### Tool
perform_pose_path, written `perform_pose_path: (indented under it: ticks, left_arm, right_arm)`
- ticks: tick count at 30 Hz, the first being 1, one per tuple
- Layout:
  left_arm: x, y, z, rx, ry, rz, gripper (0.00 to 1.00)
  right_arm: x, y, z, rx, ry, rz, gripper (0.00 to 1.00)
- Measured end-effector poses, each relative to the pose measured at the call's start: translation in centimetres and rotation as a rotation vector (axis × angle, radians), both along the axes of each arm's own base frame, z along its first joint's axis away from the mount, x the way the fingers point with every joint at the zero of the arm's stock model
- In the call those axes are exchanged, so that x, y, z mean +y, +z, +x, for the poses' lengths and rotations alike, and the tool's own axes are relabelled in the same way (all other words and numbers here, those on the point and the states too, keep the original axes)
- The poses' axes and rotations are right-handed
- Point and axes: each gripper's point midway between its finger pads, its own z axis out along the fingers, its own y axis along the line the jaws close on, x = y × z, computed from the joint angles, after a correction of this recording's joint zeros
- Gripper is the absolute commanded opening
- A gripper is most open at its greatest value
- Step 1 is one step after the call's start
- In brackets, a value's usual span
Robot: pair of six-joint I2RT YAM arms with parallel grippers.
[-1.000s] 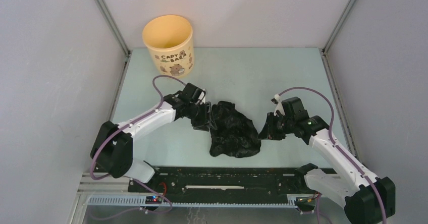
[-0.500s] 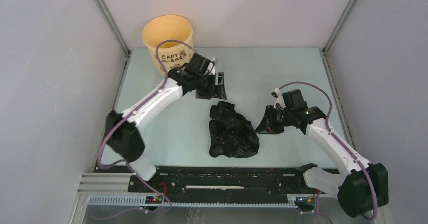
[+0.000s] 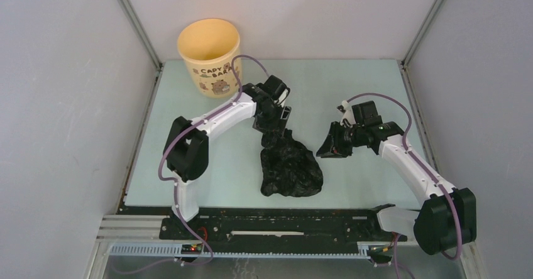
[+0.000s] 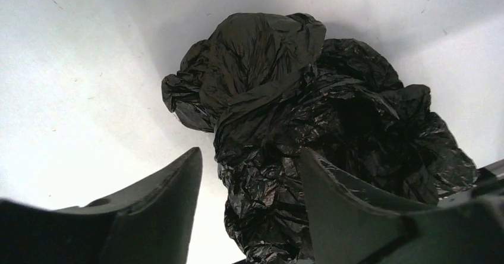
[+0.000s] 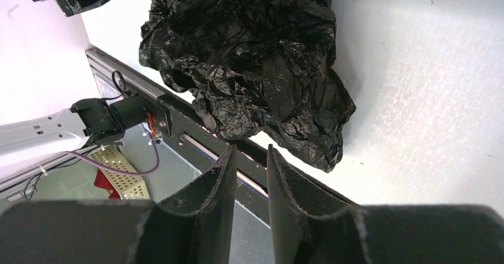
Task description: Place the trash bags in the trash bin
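Top external view: the trash bags (image 3: 290,169) lie crumpled at the middle of the table (image 3: 358,84), well apart from the trash bin (image 3: 210,56) at the far left, with their long axis running far to near and the narrow twisted end pointing far. Light, soft and likely slippery, they should take best at that bunched end, where the left gripper (image 3: 276,128) hangs with jaws wide and empty. The right gripper (image 3: 325,149), just right of the bags, has narrow, empty jaws.

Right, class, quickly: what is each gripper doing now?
Left gripper: open, empty, over the crinkled black plastic trash bag.
Right gripper: jaws barely apart, holding nothing.
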Motion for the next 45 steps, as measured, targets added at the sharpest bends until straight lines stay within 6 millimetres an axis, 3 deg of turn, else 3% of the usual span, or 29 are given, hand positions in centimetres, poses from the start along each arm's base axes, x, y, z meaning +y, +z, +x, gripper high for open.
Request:
perform_pose_path:
  ticks: [6, 12, 20, 22, 28, 32, 35, 40, 45]
  left_arm:
    - [-0.4, 0.1, 0.0, -0.052, -0.029, 0.037, 0.39]
    - [-0.9, 1.7, -0.4, -0.111, -0.049, 0.015, 0.18]
    - [-1.9, 3.4, -1.0, -0.160, -0.085, -0.016, 0.12]
    - [-1.9, 4.4, -1.6, -0.182, -0.099, -0.034, 0.13]
    - [-1.7, 10.3, -4.5, -0.280, -0.165, -0.176, 0.08]
    - [-2.0, 15.3, -6.2, -0.356, -0.223, -0.320, 0.02]
    - [-2.3, 17.5, -7.5, -0.373, -0.270, -0.399, 0.01]
    - [-3.1, 18.7, -9.4, -0.343, -0.357, -0.479, 0.00]
    - [-3.3, 18.8, -9.9, -0.332, -0.398, -0.497, 0.00]
  right_arm:
    - [0.3, 0.6, -0.8, -0.029, 0.018, -0.012, 0.34]
    - [0.1, 2.0, -1.7, -0.094, 0.015, 0.005, 0.34]
    - [-0.2, 3.1, -2.2, -0.134, 0.009, 0.022, 0.34]
    - [-0.8, 3.6, -1.9, -0.144, -0.013, 0.039, 0.38]
    - [-3.8, 4.3, 0.5, -0.146, -0.136, 0.069, 0.43]
    - [-3.1, 4.0, 1.7, -0.088, -0.104, 0.119, 0.57]
    - [-2.3, 3.8, 2.5, -0.046, -0.085, 0.167, 0.67]
    - [-1.4, 4.1, 4.6, -0.008, -0.064, 0.233, 0.73]
    - [-1.7, 5.9, 7.6, -0.050, -0.068, 0.226, 0.77]
